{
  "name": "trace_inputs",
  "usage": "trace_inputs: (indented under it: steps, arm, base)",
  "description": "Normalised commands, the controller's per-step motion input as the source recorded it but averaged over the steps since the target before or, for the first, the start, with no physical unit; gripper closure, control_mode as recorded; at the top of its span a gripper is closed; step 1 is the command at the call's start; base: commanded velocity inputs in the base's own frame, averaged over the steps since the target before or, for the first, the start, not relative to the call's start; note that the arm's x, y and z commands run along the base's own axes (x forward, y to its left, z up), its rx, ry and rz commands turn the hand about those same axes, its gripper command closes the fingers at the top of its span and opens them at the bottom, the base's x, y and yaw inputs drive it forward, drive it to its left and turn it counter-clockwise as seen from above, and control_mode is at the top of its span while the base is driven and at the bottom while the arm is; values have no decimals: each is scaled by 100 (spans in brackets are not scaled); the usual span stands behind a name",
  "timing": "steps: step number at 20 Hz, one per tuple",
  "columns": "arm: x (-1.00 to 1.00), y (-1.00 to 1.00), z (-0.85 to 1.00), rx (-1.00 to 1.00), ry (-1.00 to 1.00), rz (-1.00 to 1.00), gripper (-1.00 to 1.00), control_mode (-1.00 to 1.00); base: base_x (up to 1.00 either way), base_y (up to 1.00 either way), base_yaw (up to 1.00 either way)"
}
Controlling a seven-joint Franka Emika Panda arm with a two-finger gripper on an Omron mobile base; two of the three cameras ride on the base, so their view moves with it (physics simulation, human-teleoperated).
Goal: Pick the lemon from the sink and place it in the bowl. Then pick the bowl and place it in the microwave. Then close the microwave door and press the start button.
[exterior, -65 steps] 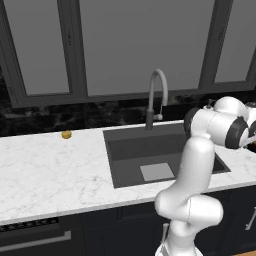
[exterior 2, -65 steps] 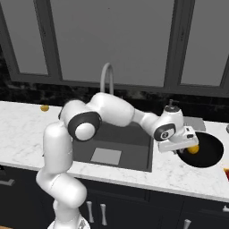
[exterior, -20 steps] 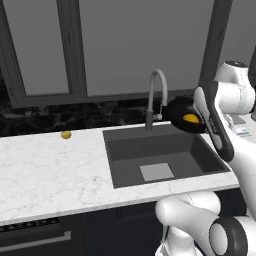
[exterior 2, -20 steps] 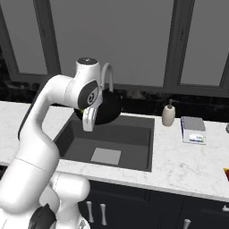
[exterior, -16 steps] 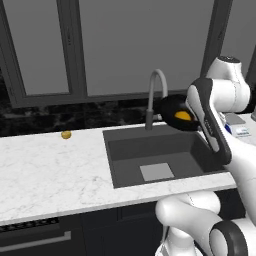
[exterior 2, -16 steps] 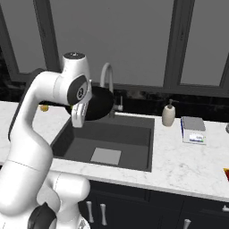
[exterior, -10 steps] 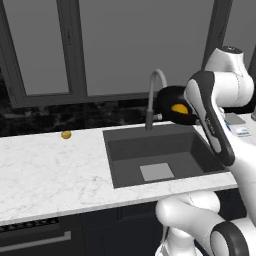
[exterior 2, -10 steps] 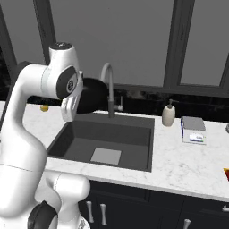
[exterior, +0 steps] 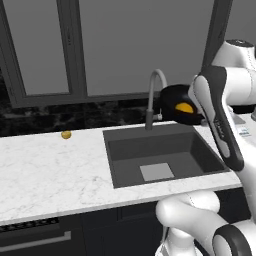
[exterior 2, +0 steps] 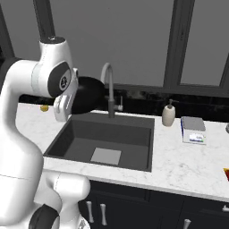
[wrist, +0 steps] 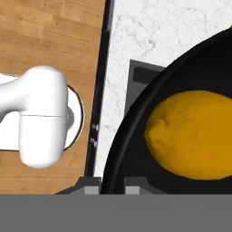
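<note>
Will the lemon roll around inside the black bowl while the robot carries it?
Probably a bit. The lemon is rounded and lies loose in the glossy black bowl, which looks slippery. The curved sides should keep it in, unless the bowl tips a lot. The end effector grips just the rim.

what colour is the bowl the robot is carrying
Plain glossy black bowl; the hand view shows it best.

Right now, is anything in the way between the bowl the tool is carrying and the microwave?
Can't tell: the bowl, lemon inside, hangs above the sink beside the tap. Whatever lies along its path sits beyond these views.
</note>
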Motion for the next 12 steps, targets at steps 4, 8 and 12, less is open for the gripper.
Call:
trace_inputs:
  steps: [4,8,12]
  arm:
    - [-55,6,4,1,-8,0,100,-100]
    - [-65,7,11,0,-18,1,100,-100]
    - [-7,3,12,0,-1,0,100,100]
  base:
    - [0,0,0]
    - [0,0,0]
    - [-2,4,0]
